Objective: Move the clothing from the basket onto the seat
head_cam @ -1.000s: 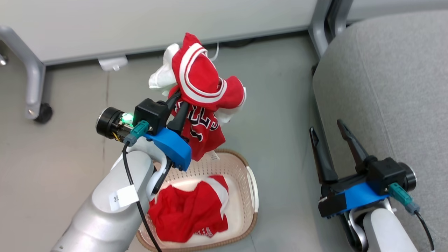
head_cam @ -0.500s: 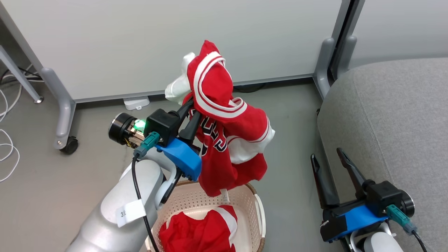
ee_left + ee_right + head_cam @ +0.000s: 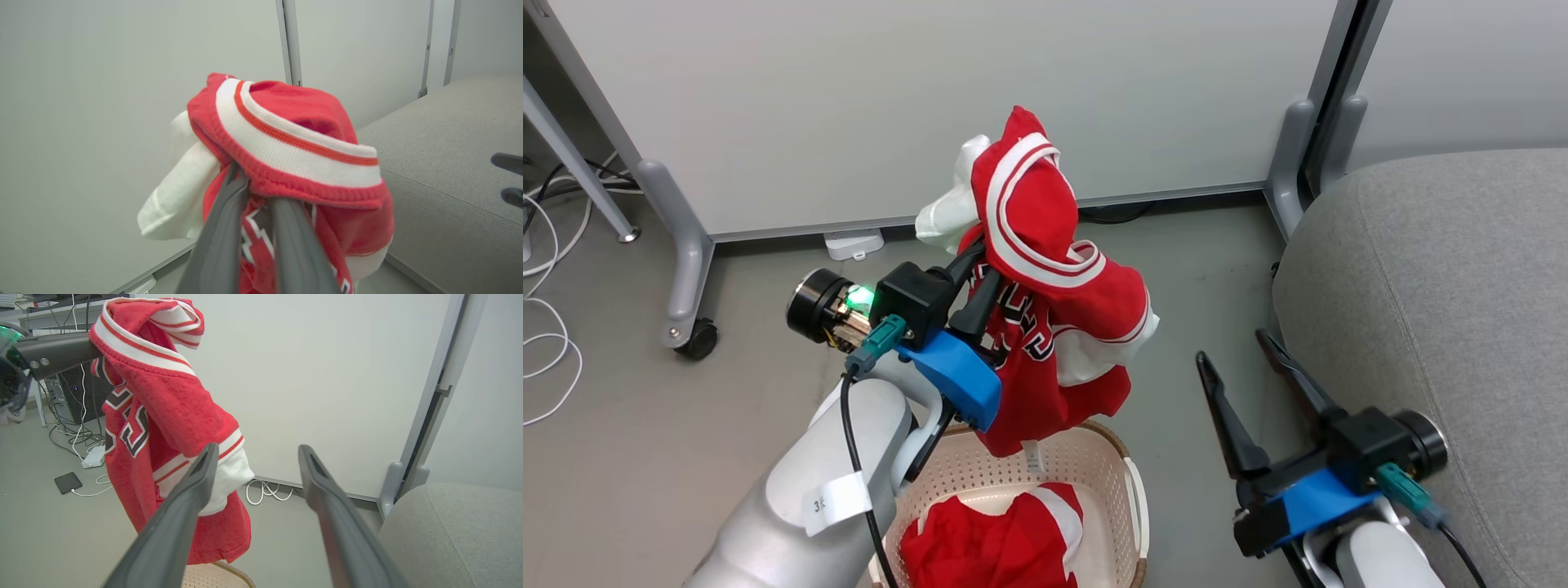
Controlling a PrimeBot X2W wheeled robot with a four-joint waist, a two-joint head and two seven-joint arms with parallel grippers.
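Observation:
A red jersey with white trim and black lettering hangs in the air above the basket, with my left gripper shut on it. The left wrist view has the dark fingers pinching under the jersey's striped collar. A second red garment lies crumpled in the cream perforated basket on the floor. The grey seat is to the right. My right gripper stands open and empty between basket and seat. In the right wrist view the right gripper is beside the hanging jersey.
White partition panels stand behind, on grey legs with a caster. A white power strip and white cables lie on the floor at left. A phone lies on the floor. Grey floor separates basket and seat.
The head camera has tilted up. My left gripper has lifted the jersey higher above the basket. My right gripper has swung left, away from the seat's edge.

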